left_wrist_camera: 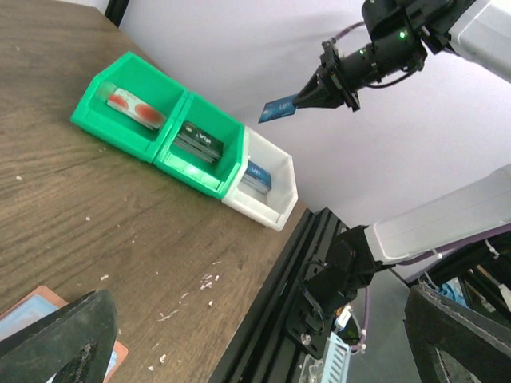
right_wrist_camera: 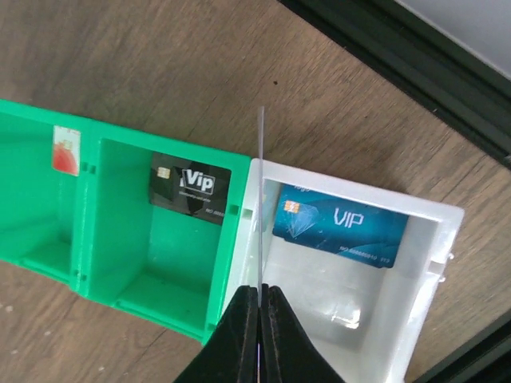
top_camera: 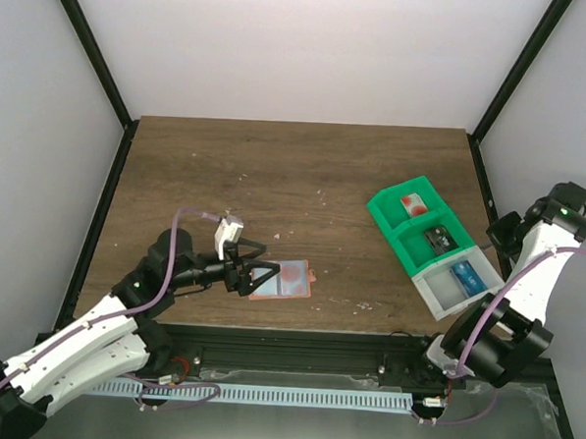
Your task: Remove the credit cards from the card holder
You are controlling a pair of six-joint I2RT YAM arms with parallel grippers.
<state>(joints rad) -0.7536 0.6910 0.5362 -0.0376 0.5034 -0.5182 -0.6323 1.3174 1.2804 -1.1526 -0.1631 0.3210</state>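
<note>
The tan-pink card holder (top_camera: 290, 278) lies open on the table near the front edge; its corner also shows in the left wrist view (left_wrist_camera: 32, 307). My left gripper (top_camera: 258, 279) sits at the holder's left edge, open and holding nothing (left_wrist_camera: 263, 351). My right gripper (top_camera: 497, 235) is shut on a blue credit card (left_wrist_camera: 277, 109) in the air over the bins. In the right wrist view that card is edge-on (right_wrist_camera: 260, 199), above the wall between the green and white compartments, with the gripper (right_wrist_camera: 260, 299) below it. A red and white card (right_wrist_camera: 65, 149), a black card (right_wrist_camera: 190, 188) and a blue card (right_wrist_camera: 339, 225) lie in separate compartments.
The compartment tray (top_camera: 390, 207) stands at the right of the table, two green bins and one white bin (top_camera: 437, 291) in a row. Black frame rails (left_wrist_camera: 279, 303) run along the table's front edge. White crumbs (left_wrist_camera: 209, 281) dot the wood near the front.
</note>
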